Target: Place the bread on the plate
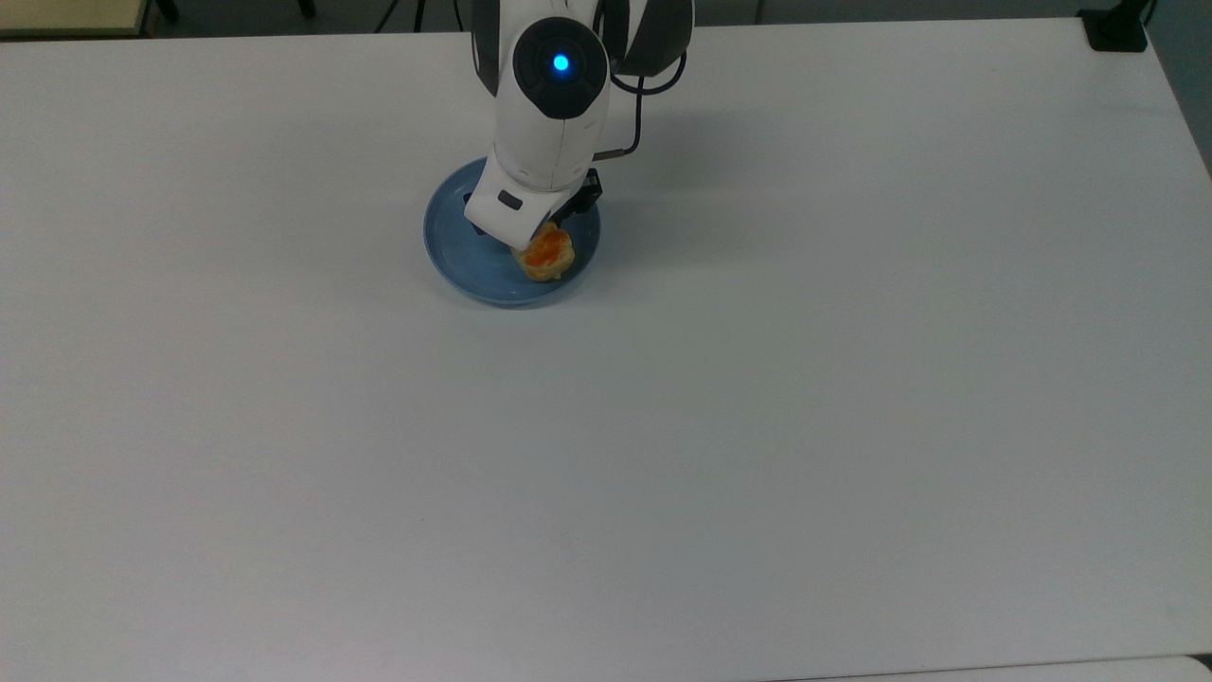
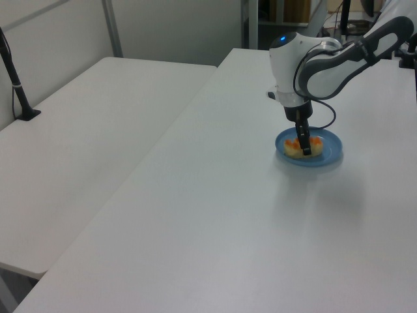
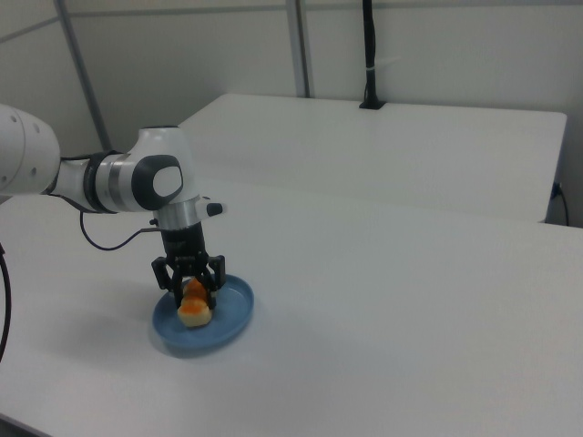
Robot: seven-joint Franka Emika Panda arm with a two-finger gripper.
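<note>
The end effector [image 3: 192, 293] releases the bread [image 3: 194, 306] low inside the plate [image 3: 232, 309], toward its rim. Releasing there leaves the bread resting on the plate.

You see the plate [image 1: 453, 254] on the table [image 1: 757, 426] at about eleven o'clock from the top view's centre. The bread [image 1: 547, 256] lies in the plate at its four o'clock side, with the gripper [image 3: 191, 289] directly over it.
</note>
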